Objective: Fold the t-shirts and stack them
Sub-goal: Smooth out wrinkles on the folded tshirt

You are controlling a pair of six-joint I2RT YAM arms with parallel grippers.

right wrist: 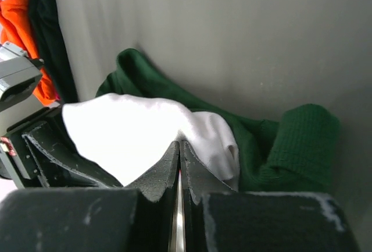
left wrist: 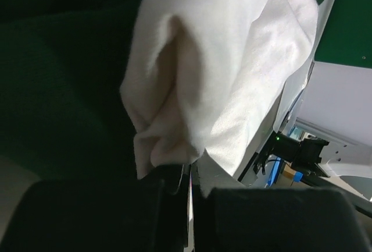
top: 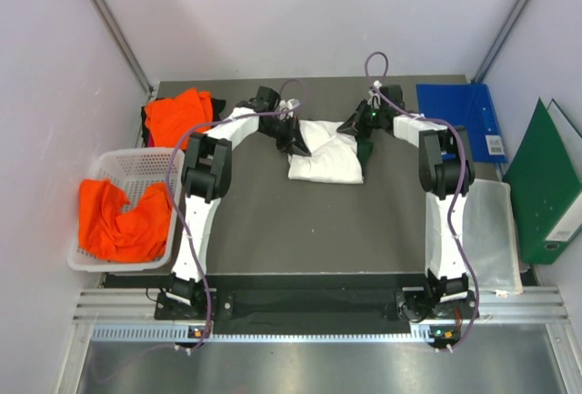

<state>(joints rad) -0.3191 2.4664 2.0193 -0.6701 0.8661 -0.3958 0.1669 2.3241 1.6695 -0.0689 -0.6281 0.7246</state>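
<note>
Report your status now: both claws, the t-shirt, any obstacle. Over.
Left claw shut on white t-shirt. Right claw shut on it too. One orange t-shirt lies in basket. No obstacle seen.

The overhead view is evenly bright; the left wrist view is dim, the white t-shirt (left wrist: 232, 60) blurred.

Bare mat (top: 309, 221) before the white t-shirt (top: 332, 162) lies open; basket (top: 136, 168) flanks left, blue folder (top: 457, 112) right.
</note>
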